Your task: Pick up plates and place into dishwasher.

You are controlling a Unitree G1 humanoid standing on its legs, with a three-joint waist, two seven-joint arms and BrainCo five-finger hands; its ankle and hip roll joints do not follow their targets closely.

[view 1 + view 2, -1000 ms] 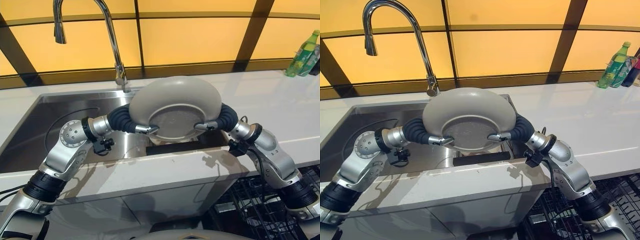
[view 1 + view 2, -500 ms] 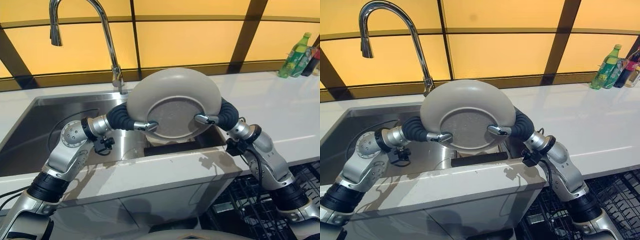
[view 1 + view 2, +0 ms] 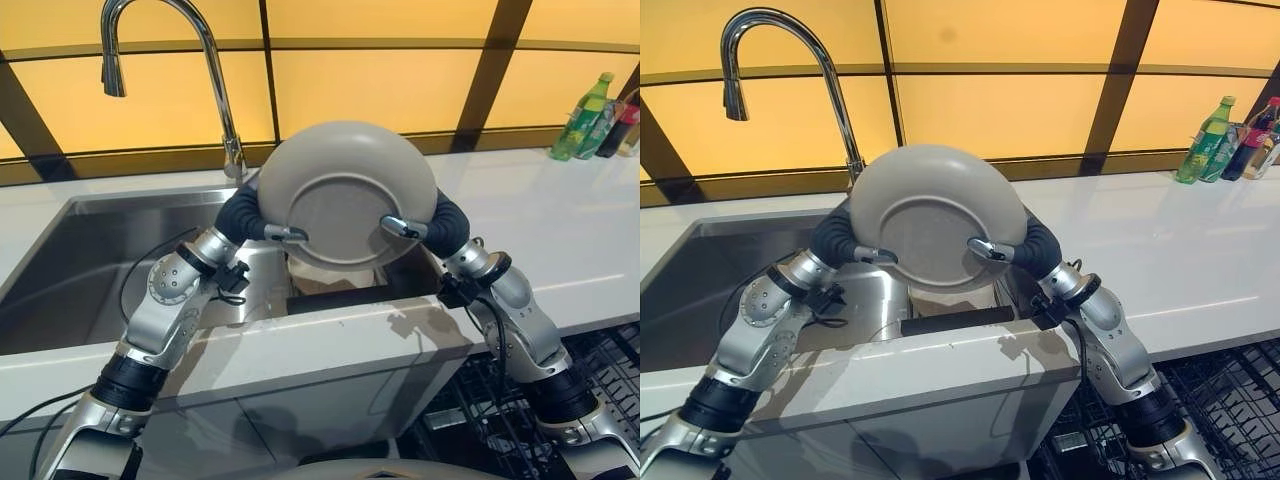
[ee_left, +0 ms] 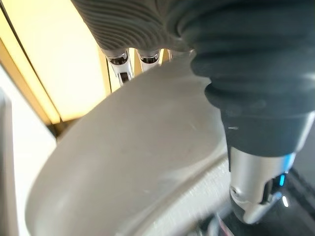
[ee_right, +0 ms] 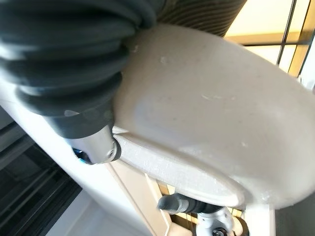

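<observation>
A pale grey plate [image 3: 345, 190] hangs above the sink [image 3: 90, 260], tipped almost upright with its underside toward me. My left hand [image 3: 250, 215] is opening to let go of its left rim, thumb on the underside and fingers [image 4: 120, 64] behind the rim. My right hand [image 3: 440, 222] grips the right rim, thumb across the underside. Up close, the plate [image 4: 128, 162] lies against the left palm, and the plate [image 5: 211, 118] rests under the right hand's cover.
A tall chrome faucet [image 3: 215, 70] stands behind the plate. Something pale and a dark bar [image 3: 335, 297] sit in the sink below it. A white counter [image 3: 560, 230] runs right to some bottles [image 3: 580, 120]. The dishwasher's black wire rack [image 3: 500, 400] is pulled out at lower right.
Both hands have lifted the plate higher above the sink and tipped it more upright. The elbows have drawn in closer together.
</observation>
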